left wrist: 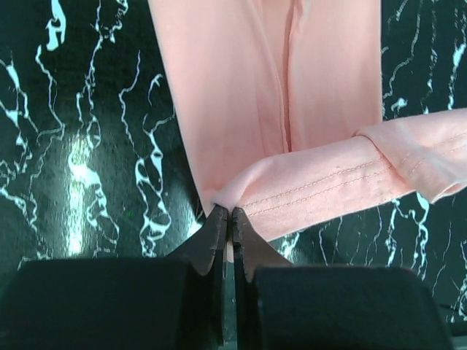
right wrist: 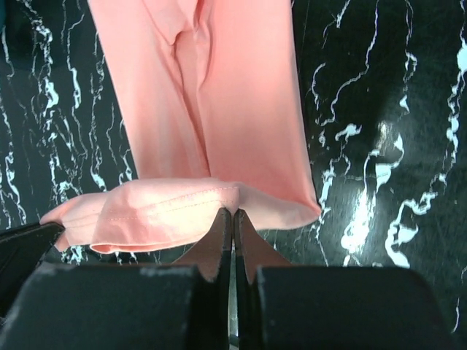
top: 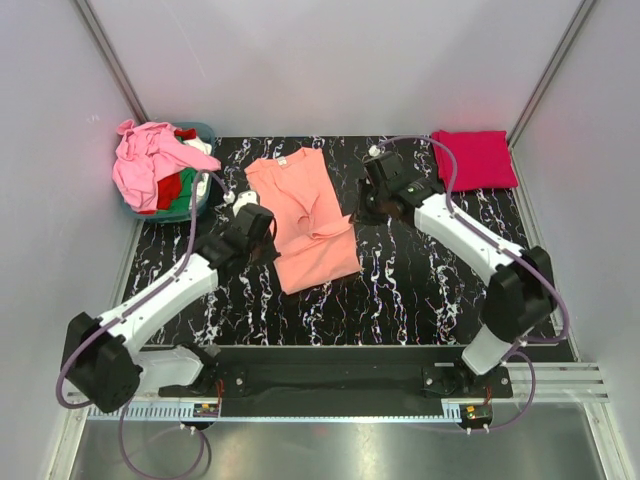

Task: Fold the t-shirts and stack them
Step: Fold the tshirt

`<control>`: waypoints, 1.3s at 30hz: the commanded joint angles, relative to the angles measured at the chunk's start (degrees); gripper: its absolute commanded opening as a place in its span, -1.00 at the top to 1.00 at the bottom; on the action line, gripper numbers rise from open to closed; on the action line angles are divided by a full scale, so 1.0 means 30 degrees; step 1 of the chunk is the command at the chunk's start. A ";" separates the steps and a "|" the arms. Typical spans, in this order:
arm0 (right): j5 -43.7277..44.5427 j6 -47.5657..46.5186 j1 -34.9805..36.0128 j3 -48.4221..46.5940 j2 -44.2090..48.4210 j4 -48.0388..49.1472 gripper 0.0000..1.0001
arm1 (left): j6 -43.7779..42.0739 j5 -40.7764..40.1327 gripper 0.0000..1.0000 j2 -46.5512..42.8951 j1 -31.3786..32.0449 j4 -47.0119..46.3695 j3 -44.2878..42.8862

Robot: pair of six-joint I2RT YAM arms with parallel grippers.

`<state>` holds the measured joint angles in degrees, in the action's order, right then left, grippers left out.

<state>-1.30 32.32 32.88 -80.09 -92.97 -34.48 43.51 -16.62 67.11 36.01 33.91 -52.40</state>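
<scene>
A salmon-orange t-shirt [top: 305,200] lies lengthwise on the black marbled table, partly folded over itself. My left gripper [top: 272,240] is at the shirt's left edge. In the left wrist view it [left wrist: 231,213] is shut on a stitched, doubled edge of the salmon shirt [left wrist: 241,95]. My right gripper [top: 358,208] is at the right edge, shut [right wrist: 233,212] on a stitched fold of the same shirt [right wrist: 219,95]. A crimson-pink t-shirt [top: 475,158] lies folded at the back right corner.
A teal tub [top: 207,132] at the back left holds a heap of t-shirts: light pink [top: 140,160] on top, red [top: 170,188], green and white beneath. The marbled table [top: 420,290] is bounded by white walls on three sides.
</scene>
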 commanded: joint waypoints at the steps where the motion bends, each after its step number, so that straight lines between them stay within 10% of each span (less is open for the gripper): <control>1: -0.0883 -0.1016 -0.0618 -0.1717 -0.1175 0.0506 1.00 | -0.1697 0.1671 0.96 0.1093 -0.1190 -0.1517 -0.1193; 18: -0.3374 -0.1660 -0.2113 -0.8014 -0.8528 -0.0488 1.00 | -0.3106 0.4105 0.85 0.7803 -0.4237 -0.2427 -0.4182; 21: -0.3667 -0.1719 -0.2492 -1.0326 -1.0460 -0.1453 0.86 | -0.3310 0.4807 0.34 0.9236 -0.5055 -0.2341 -0.5319; 22: -0.4016 -0.1893 -0.2610 -1.2073 -1.1597 -0.1775 0.19 | -0.3340 0.5069 0.10 1.0256 -0.5408 -0.2136 -0.5935; 24: -0.4311 -0.2099 -0.2845 -1.4480 -1.2920 -0.3295 -0.23 | -0.3457 0.6123 -0.50 1.1374 -0.6459 -0.1025 -0.8007; 28: -0.4225 -0.2450 -0.3606 -1.9761 -1.4627 -0.6550 -0.46 | -0.4042 0.7357 -0.85 1.2347 -0.7403 0.0644 -1.0533; 39: -0.6534 -0.0842 -0.4282 -0.3341 -0.5695 0.1292 -0.57 | -0.3400 0.8352 -0.91 0.6990 -0.7170 -0.2131 -0.4132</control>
<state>-15.59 27.42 19.70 -97.84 -116.11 -38.96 32.40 4.97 93.08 13.98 30.59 -71.33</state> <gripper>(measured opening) 0.787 0.957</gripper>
